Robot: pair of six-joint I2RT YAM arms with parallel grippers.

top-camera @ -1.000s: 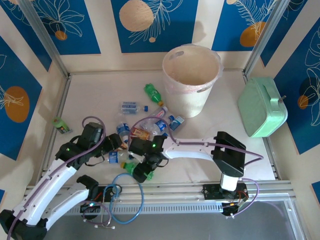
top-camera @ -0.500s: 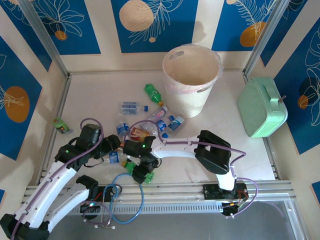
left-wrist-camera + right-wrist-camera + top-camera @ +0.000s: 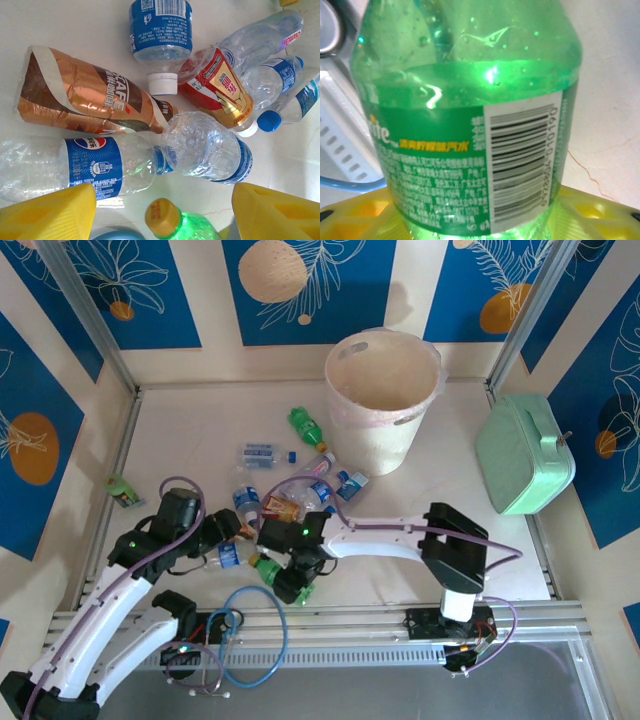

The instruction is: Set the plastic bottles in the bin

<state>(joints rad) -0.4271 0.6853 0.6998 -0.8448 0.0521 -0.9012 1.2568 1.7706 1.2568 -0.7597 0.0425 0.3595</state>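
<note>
— Several plastic bottles (image 3: 205,150) lie heaped mid-frame in the left wrist view. Where's the left gripper (image 3: 162,210)?
— Above them at the bottom edge, its yellow fingers (image 3: 45,210) spread wide, holding nothing.
— And the right gripper (image 3: 283,578)?
— Clamped on a green bottle (image 3: 470,125), low and centre-left in the top view. The bin (image 3: 385,445) stands upright at upper centre there, well apart from it.

"CAFE" on brown-wrapped bottle (image 3: 85,102), Pepsi logo on blue-labelled bottle (image 3: 95,162), barcode on green bottle (image 3: 470,125)
</note>
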